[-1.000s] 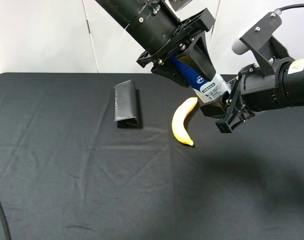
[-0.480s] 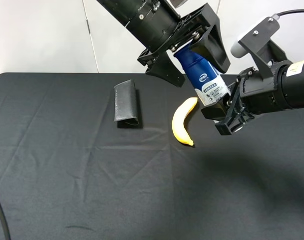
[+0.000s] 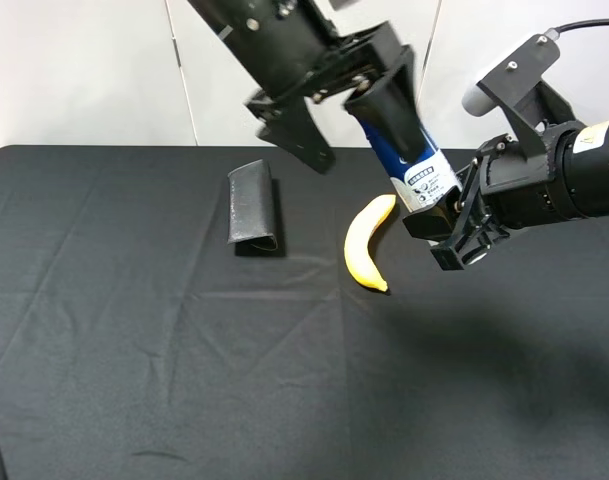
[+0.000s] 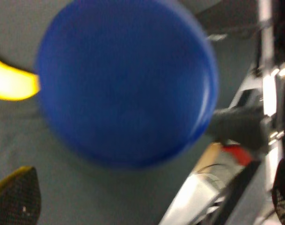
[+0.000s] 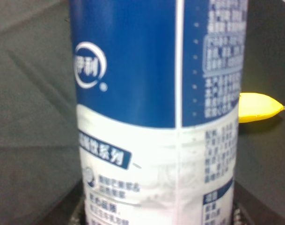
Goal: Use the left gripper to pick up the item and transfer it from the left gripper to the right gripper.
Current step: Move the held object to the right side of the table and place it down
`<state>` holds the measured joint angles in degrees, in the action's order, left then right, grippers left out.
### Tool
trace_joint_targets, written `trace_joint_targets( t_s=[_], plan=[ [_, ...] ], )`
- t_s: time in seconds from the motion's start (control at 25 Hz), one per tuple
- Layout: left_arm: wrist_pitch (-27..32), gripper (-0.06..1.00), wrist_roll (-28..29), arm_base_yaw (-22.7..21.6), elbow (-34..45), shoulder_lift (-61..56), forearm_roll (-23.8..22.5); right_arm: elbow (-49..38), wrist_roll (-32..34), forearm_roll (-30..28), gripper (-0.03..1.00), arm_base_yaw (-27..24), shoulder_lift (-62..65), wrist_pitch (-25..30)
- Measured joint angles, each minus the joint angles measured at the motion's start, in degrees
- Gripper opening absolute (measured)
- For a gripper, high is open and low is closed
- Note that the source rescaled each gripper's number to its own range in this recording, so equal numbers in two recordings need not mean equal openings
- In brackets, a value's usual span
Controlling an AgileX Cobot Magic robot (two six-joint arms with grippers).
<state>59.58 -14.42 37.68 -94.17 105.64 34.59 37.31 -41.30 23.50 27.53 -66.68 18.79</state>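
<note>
The item, a blue bottle (image 3: 425, 181) with a white lower part, hangs tilted in the air above the table's far right part. My right gripper (image 3: 442, 222) is shut on its lower end. It fills the right wrist view (image 5: 156, 117). My left gripper (image 3: 349, 130) is open, its fingers spread wide; one finger (image 3: 392, 105) overlaps the bottle's upper part, the other sits well to the left. The blue cap (image 4: 126, 82) looms blurred in the left wrist view, with no finger closed on it.
A yellow banana (image 3: 364, 240) lies on the black cloth just below and left of the bottle; it also shows in the right wrist view (image 5: 259, 107). A black folded case (image 3: 254, 208) lies further left. White wall panels stand behind the table.
My left gripper, shut on the bottle a second ago, has opened and shifted left. The bottle stays in the right gripper, which has barely moved.
</note>
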Motion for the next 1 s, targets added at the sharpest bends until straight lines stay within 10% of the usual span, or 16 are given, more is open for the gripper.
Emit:
trace_joint_targets(
  t_s=[0.64,1.0],
  plan=[
    [7.25,1.00,9.24,-1.60,1.56,-21.68,-28.46,0.00,0.02,0.00,0.03,0.00,0.00,-0.04],
    [1.77,1.00,14.73,-1.71,23.05,-40.01,-40.65,0.00,0.06,0.00,0.03,0.00,0.00,-0.04]
  ],
)
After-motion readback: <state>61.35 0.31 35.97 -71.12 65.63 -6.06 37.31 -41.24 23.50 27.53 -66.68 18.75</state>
